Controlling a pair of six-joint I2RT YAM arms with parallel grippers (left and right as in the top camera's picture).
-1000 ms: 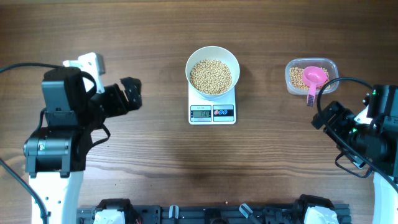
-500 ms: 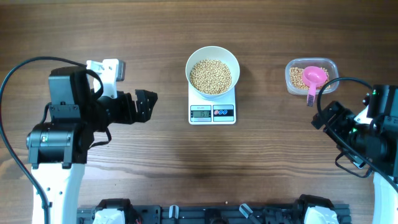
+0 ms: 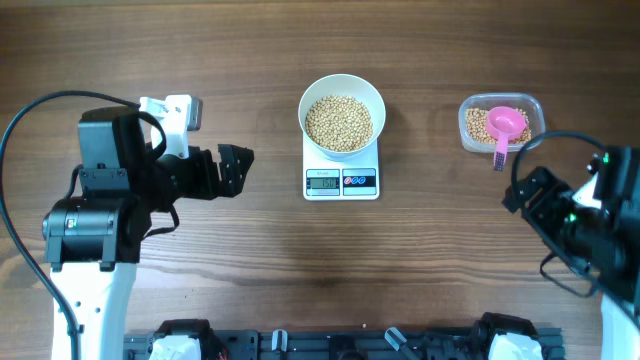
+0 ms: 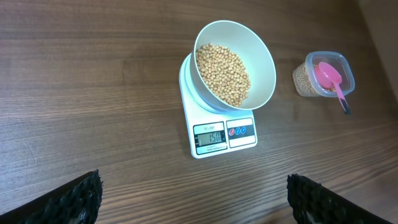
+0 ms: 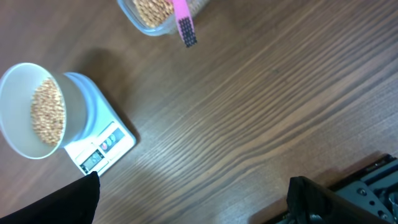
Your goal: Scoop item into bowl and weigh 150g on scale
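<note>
The white bowl (image 3: 342,84) of beans (image 3: 338,122) is pictured seated on the scale (image 3: 341,182) at mid-table, with a pink scoop (image 3: 505,124) laid in the clear tub (image 3: 537,108) to its right. The left gripper (image 3: 232,172) and right gripper (image 5: 189,199) are held spread wide, empty

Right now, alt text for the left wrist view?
A round white bowl of small tan beans sits on a white digital scale reading 150, on a wooden table. At right, a clear plastic tub holds beans and a pink scoop; the open left pincer frames the bottom corners.
</note>
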